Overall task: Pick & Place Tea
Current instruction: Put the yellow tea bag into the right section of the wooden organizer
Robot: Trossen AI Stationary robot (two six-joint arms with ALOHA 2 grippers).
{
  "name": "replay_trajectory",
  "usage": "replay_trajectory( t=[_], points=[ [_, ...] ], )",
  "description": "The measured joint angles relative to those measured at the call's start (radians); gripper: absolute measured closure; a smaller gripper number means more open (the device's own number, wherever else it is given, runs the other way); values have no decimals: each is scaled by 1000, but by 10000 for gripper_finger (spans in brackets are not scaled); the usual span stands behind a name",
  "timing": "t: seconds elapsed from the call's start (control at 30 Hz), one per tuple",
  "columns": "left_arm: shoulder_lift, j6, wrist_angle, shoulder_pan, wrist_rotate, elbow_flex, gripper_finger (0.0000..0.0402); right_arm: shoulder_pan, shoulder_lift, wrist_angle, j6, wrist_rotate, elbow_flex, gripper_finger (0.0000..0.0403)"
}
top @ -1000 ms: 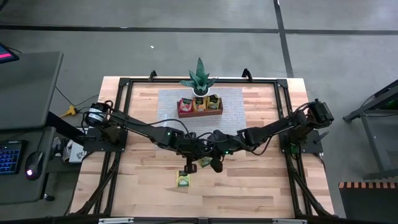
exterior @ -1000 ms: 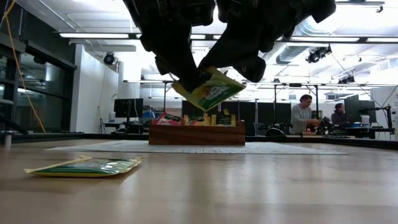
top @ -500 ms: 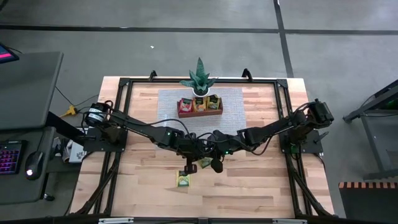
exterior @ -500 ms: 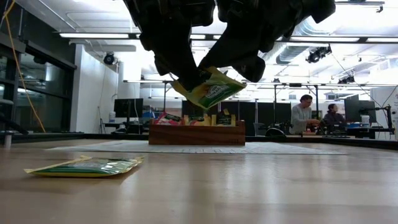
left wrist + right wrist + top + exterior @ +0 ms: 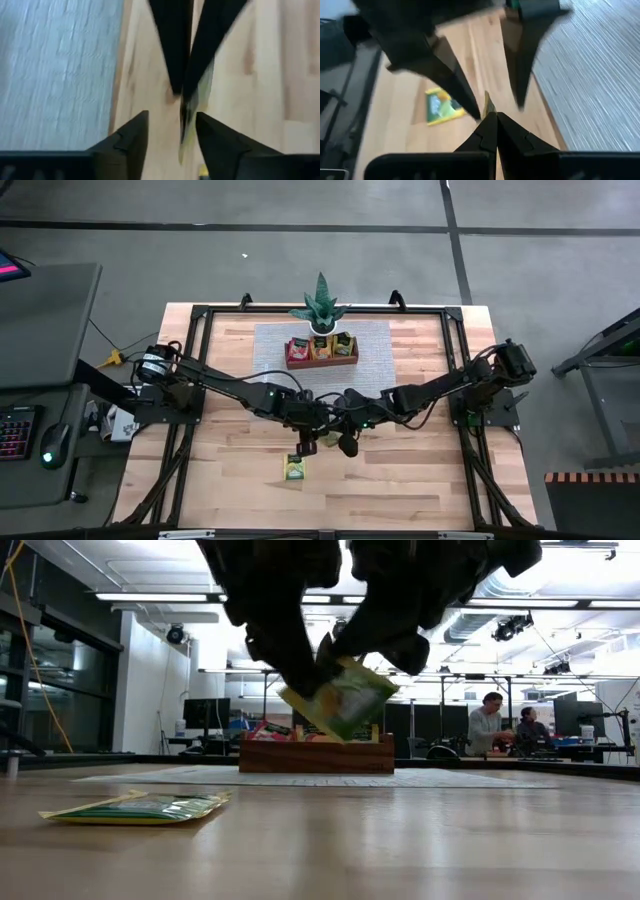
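Since a second ago the green tea packet (image 5: 340, 698) held above the counter (image 5: 400, 480) has swung from a near-flat tilt to hang steeply, one corner pointing down, and the left arm's jaws have come apart. In the left wrist view the left gripper (image 5: 170, 132) shows its two dark fingers spread, with the packet seen edge-on just beside the inner face of one finger and no longer pinched between them. The right gripper (image 5: 491, 131) has its jaws pressed together on the top edge of that packet, the thin yellow-green strip rising from between the closed tips. From above, both grippers meet over the middle of the counter, the left gripper (image 5: 307, 442) just beside the right gripper (image 5: 345, 442), in front of the grey mat (image 5: 375, 355). A second green packet (image 5: 294, 470) lies flat on the bare wood near the front, well below the held one; it also shows in the low view (image 5: 135, 807) and the right wrist view (image 5: 441, 106). On the mat stands the wooden tray (image 5: 322, 358) with red, orange and green packets upright in its three parts, and the potted plant (image 5: 321, 308) stands just behind it. People sit at desks in the room beyond.
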Motion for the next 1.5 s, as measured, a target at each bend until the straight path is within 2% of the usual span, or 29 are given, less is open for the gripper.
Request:
replay_trajectory(
  t=[0.2, 0.3, 0.47, 0.73, 0.87, 0.97, 1.03, 1.2, 1.37, 1.5],
  points=[
    [-37, -26, -181, 0, -89, 2, 197, -1, 0, -91, 21, 39, 0, 403],
    [-69, -40, -278, -1, -149, 0, 193, -1, 0, -100, 21, 84, 0, 403],
    [-148, -72, -316, -1, -236, -32, 193, -23, -23, -120, 12, 178, -1, 403],
    [-382, -107, -188, 0, -284, -233, 192, -117, -171, -179, -84, 257, -2, 403],
    [-527, -151, -26, 0, -280, -392, 192, -203, -244, -142, -143, 231, -33, 403],
    [-626, -187, 94, 0, -259, -514, 192, -272, -293, -12, -173, 169, -122, 403],
    [-683, -202, 154, 0, -238, -578, 192, -313, -318, 151, -193, 129, -205, 403],
    [-772, -209, 286, 0, -169, -685, 192, -427, -340, 433, -178, 73, -386, 403],
    [-819, -209, 412, 0, -124, -741, 192, -534, -328, 514, -152, 17, -470, 403],
    [-828, -214, 463, 0, -101, -762, 192, -617, -315, 531, -184, -35, -468, 403]
  ],
)
